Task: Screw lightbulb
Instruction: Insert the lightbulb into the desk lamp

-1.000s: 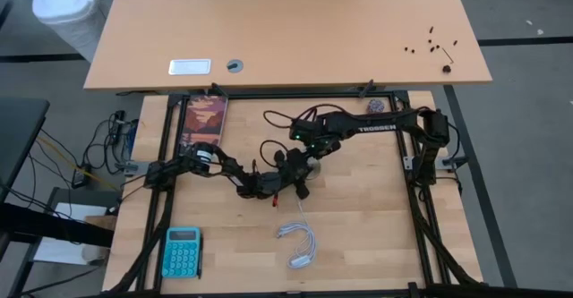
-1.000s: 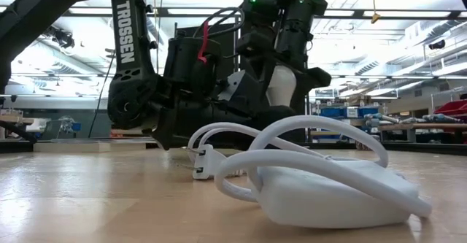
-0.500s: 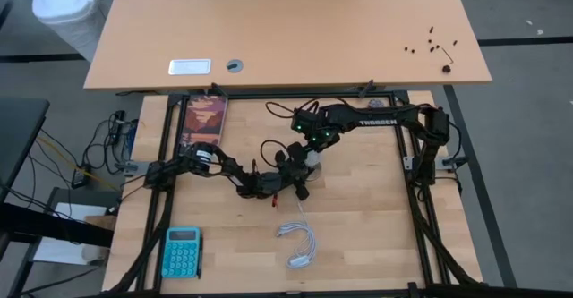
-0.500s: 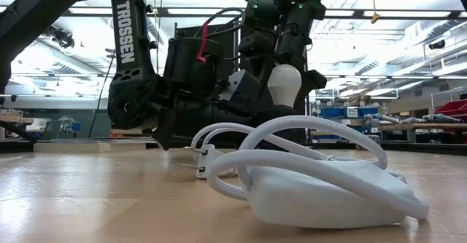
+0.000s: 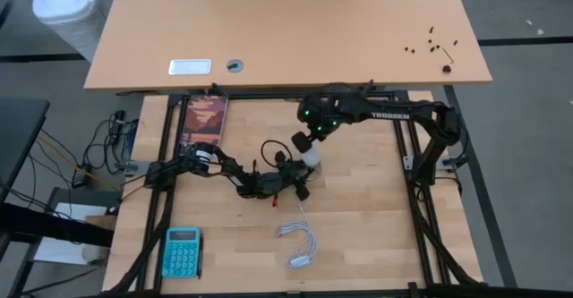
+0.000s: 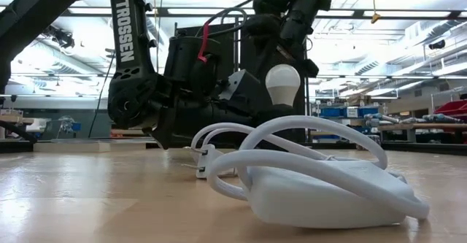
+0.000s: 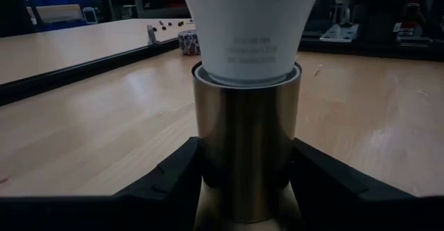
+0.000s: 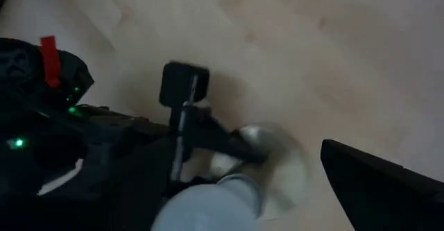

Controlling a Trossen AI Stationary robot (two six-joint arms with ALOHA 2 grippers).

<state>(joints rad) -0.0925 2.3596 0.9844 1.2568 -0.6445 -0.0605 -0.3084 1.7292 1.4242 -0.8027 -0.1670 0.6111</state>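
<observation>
The lightbulb sits seated in the brass socket, which the left gripper clamps. The right gripper hangs just above the lightbulb; its fingers are wide open. Next: regrip and twist.

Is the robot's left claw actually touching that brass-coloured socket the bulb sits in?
Touching. In the left wrist view, the left gripper's two dark fingers press against both sides of the socket with no gap, and the lightbulb sits in its top.
</observation>
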